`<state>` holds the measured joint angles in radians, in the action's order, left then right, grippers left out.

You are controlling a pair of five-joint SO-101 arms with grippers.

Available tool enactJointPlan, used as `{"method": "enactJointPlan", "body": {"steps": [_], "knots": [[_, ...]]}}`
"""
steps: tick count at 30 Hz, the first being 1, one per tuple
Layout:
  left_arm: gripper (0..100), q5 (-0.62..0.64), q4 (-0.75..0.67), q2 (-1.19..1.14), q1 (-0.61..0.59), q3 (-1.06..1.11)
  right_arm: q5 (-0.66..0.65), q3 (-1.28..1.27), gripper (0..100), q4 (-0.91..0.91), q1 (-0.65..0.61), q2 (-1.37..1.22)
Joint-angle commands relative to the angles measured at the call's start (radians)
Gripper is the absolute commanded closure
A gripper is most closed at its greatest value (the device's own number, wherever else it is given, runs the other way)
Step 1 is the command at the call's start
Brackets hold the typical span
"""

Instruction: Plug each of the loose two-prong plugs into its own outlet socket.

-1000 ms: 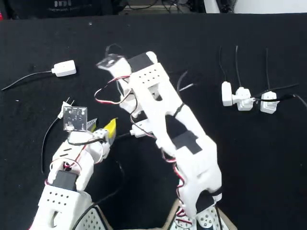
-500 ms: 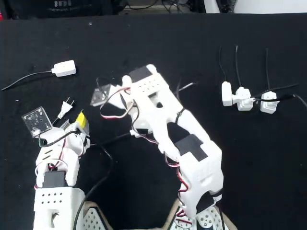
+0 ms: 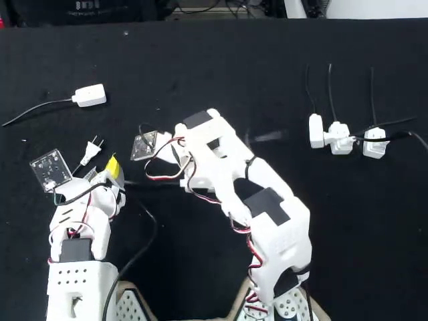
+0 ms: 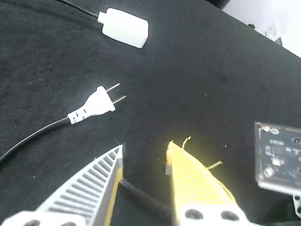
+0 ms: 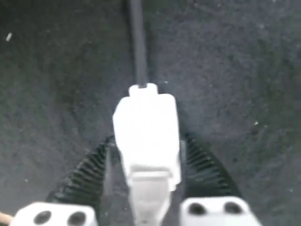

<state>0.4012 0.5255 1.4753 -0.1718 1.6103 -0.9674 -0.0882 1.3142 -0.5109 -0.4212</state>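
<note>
High view: black bench (image 3: 221, 60). A loose two-prong plug (image 3: 89, 151) lies flat at the left side, with the left tool (image 3: 107, 172) just beside it and not touching it. A white outlet socket (image 3: 89, 95) lies farther back on the left, apart from the plug and with nothing in it. The right arm (image 3: 227, 174) is folded over the bench middle. At the far right sits a cluster of white plug-and-socket pieces (image 3: 340, 138), the rightmost a little apart; which are seated cannot be told. Left wrist view: the left tool stands open and holds nothing, its grey and yellow fingers apart above bare bench; the plug's prongs point past the socket. A small circuit board (image 4: 277, 157) shows at the edge, its print too small to read. Right wrist view: the right tool (image 5: 146, 138) is closing on a white connector (image 5: 148, 127) with a black cord (image 5: 136, 42); whether it is plug or socket cannot be told.
</note>
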Motion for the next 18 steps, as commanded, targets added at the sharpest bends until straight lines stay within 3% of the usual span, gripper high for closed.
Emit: {"method": "enactJointPlan", "body": {"steps": [1, 4, 12, 18], "knots": [[85, 0.005, -0.026, 0.014, -0.007, -0.064, 0.144, 0.064, 99.0, -0.002, 0.13, 0.082], [85, 0.005, -0.026, 0.014, -0.007, -0.064, 0.253, 0.128, 98.8, 0.02, 0.275, 0.127], [85, 0.003, -0.026, 0.014, -0.005, -0.064, 0.721, 0.438, 98.7, 0.285, 0.629, 0.117], [85, 0.002, -0.026, 0.014, 0.021, -0.058, 0.752, 0.685, 98.7, 0.374, 0.7, -0.077]]}}
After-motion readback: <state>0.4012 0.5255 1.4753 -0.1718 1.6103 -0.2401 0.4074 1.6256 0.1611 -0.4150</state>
